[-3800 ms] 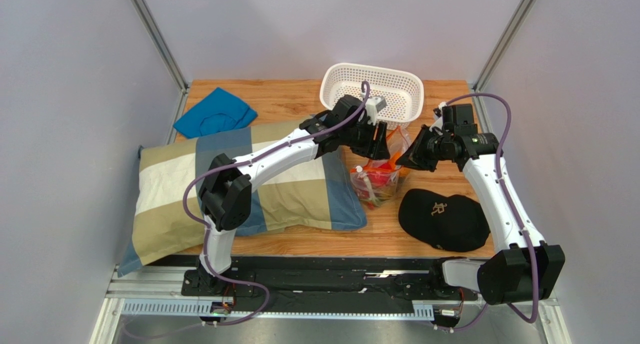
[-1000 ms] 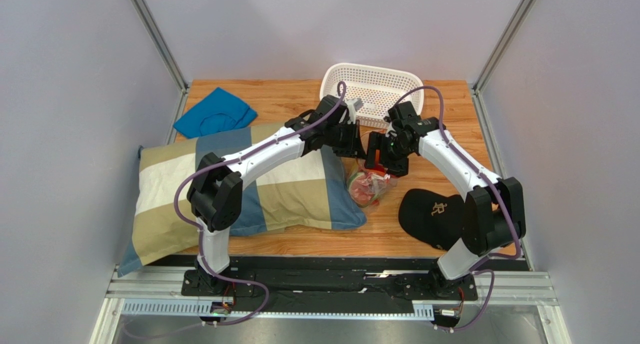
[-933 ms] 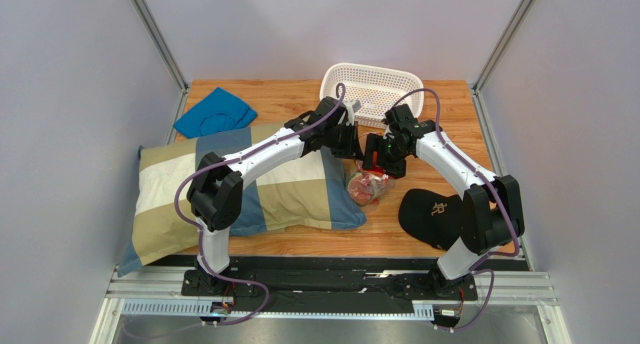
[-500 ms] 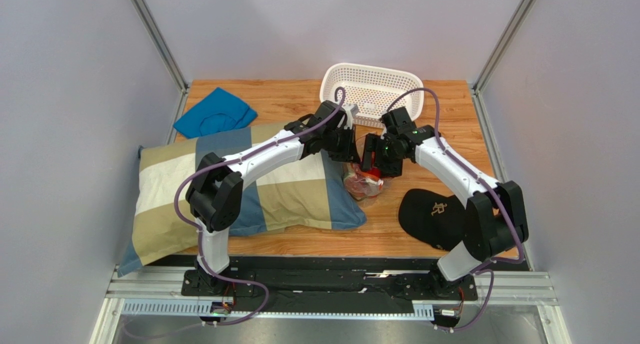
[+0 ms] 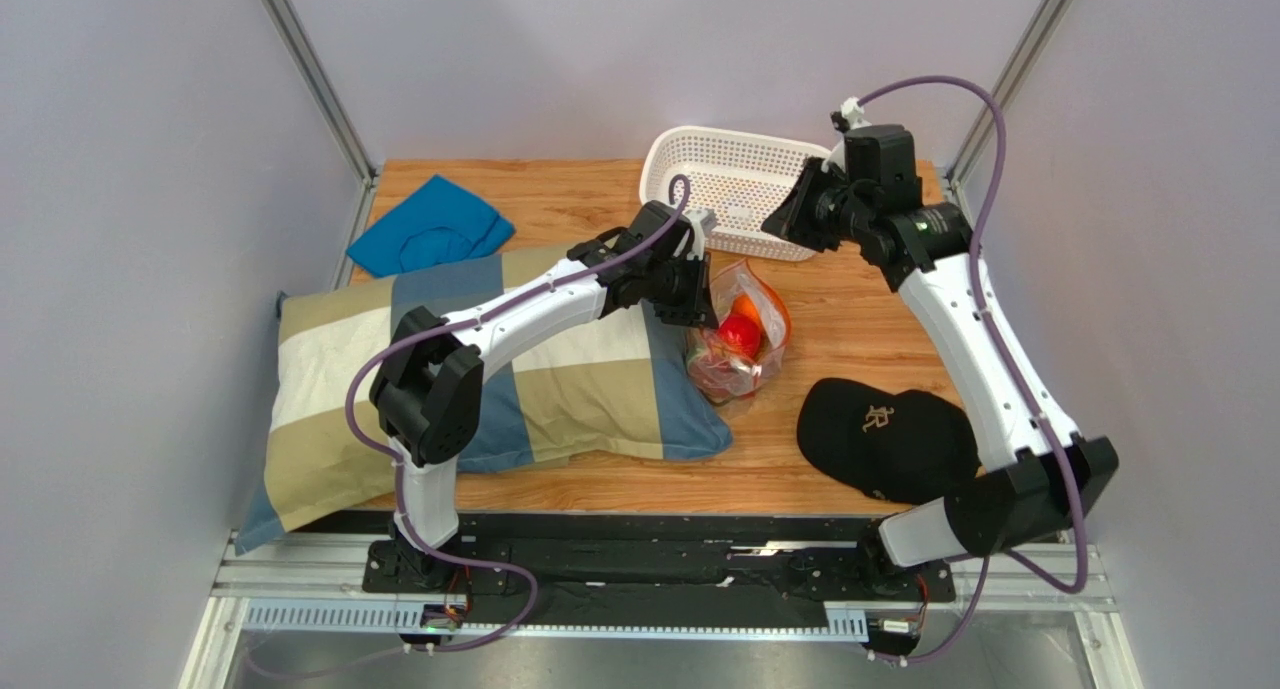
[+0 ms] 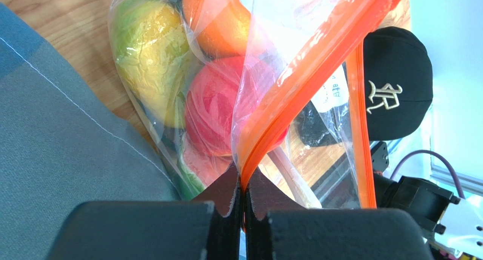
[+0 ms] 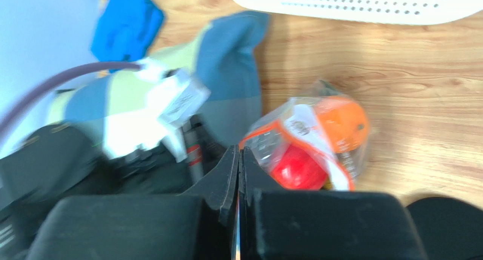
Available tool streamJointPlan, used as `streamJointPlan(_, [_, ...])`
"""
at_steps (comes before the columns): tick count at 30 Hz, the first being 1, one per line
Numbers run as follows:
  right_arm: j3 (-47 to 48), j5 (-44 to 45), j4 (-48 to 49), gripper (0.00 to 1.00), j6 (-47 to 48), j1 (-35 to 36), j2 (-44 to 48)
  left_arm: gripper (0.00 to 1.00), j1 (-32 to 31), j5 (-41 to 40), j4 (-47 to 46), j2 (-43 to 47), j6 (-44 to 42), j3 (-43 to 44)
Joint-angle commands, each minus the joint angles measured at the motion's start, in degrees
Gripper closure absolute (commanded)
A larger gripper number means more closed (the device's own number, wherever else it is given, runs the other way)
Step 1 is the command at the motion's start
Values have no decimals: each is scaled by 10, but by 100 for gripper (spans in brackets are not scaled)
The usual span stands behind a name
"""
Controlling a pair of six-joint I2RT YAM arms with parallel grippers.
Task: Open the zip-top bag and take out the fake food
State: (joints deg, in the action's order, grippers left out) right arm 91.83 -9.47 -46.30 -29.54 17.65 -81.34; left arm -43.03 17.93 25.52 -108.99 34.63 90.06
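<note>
Top: pinching zip-top bag (image 5: 747,347) mouth with left gripper (image 5: 699,302); right gripper (image 5: 792,224) clenched empty at white basket (image 5: 721,187), apart from bag.
Left wrist: clamped on orange zip strip (image 6: 306,79); fake food (image 6: 212,113) bagged just ahead.
Right wrist: pinched shut on nothing, bag ahead.

The zip-top bag (image 5: 747,362) lies on the counter (image 5: 842,299) just right of the left hand (image 6: 242,181), its mouth edge caught in that hand, with the fake food (image 6: 212,110) inside. Left of the hand lies a pillow (image 5: 361,374); behind it, a basket (image 5: 736,179) — a cap (image 5: 887,442) nearer and right. The right hand (image 7: 238,158) hangs by the basket's right end, well apart from the bag.
</note>
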Motion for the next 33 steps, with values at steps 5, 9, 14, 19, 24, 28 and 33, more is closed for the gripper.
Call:
streamJointPlan(5, [-137, -42, 7, 94, 1, 23, 13, 100, -2, 16, 2, 21, -11, 13])
streamJointPlan(9, [-196, -34, 26, 68, -10, 42, 36, 100, -2, 6, 22, 25, -28, 22])
streamJointPlan(14, [-243, -8, 63, 37, 5, 44, 16, 100, -2, 12, 12, 43, -24, 7])
streamJointPlan(19, [-267, -11, 136, 32, 8, 45, -21, 100, -2, 0, 11, 63, -32, -4])
streamJointPlan(24, [-277, -7, 191, 25, 20, 45, -69, 100, -6, -4, 14, 61, -36, -1])
streamJointPlan(28, [-300, 13, 241, 21, 29, 45, -91, 100, -8, -13, 15, 50, -35, 4])
streamJointPlan(33, [-341, 2, 350, 20, 27, 49, -109, 100, -7, -20, 16, 48, -31, -5])
